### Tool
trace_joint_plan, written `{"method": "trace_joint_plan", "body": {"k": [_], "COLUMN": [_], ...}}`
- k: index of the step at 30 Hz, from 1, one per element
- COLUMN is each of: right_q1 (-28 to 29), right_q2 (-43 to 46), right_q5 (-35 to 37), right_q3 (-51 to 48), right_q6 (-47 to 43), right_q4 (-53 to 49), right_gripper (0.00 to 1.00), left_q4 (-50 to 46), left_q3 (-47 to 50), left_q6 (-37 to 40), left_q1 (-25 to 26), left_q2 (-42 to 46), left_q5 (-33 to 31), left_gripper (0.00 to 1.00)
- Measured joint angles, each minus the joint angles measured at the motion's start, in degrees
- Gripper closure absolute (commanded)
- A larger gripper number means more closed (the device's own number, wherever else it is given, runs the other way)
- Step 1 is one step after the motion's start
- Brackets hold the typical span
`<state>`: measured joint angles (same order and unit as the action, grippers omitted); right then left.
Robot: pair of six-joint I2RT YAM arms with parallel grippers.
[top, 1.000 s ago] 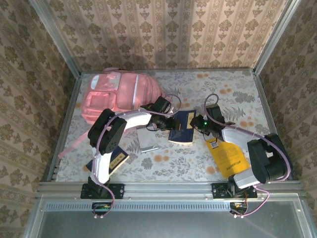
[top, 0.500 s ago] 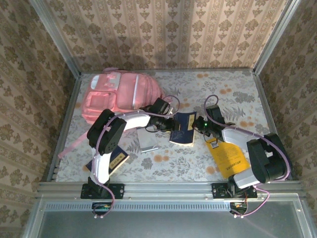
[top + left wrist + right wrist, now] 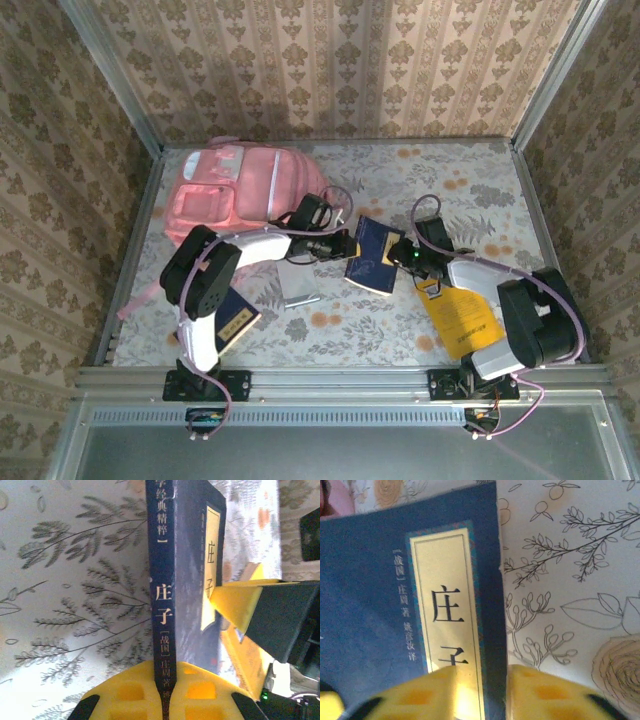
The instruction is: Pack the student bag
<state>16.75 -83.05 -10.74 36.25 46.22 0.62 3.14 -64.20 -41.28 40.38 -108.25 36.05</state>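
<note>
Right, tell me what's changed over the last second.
The left arm's elbow swung left and the left hand, clamped on the blue book at its spine, shifted slightly left; the book looks slightly tilted. The right hand stayed against the book's cover. The student bag, yellow booklet and silver item haven't moved.

1 student bag (image 3: 240, 195), pink. 2 dark blue books: the middle book (image 3: 368, 256) and the near-left book (image 3: 236, 320). 1 flat yellow item (image 3: 462, 322). 1 flat grey item (image 3: 300, 286), its kind too unclear to tell. 2 arms, the left arm (image 3: 255, 243) and the right arm (image 3: 480, 275), each ending in 1 pincer: the left pincer (image 3: 338, 245) and the right pincer (image 3: 402, 252), each with 2 yellow fingers (image 3: 545, 695). 5 loose things in all, on 1 surface (image 3: 470, 190)
</note>
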Motion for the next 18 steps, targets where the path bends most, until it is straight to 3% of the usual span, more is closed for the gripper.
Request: {"method": "trace_joint_plan", "body": {"k": [4,7,12,18], "right_q1": [0.4,0.4,0.4,0.4], "right_q2": [7.0,12.3,16.5,15.0], "right_q5": [-0.5,-3.3,-11.4,-23.6], "right_q3": [0.0,0.0,-0.1,0.1], "right_q6": [-2.0,-2.0,1.6,10.3], "right_q4": [-2.2,-0.8,7.5,22.5], "right_gripper": [0.16,0.07,0.0,0.0], "left_q4": [1.8,4.8,7.5,8.6], "left_q3": [3.0,6.1,8.8,9.6], "left_q6": [-1.2,-3.1,-5.3,-6.8], "left_q1": [-0.9,-2.1,-2.9,-3.8], "left_q2": [7.5,14.8,25.9,35.1], "left_q5": [0.9,2.0,3.0,4.8], "left_gripper": [1.0,1.0,1.0,1.0]}}
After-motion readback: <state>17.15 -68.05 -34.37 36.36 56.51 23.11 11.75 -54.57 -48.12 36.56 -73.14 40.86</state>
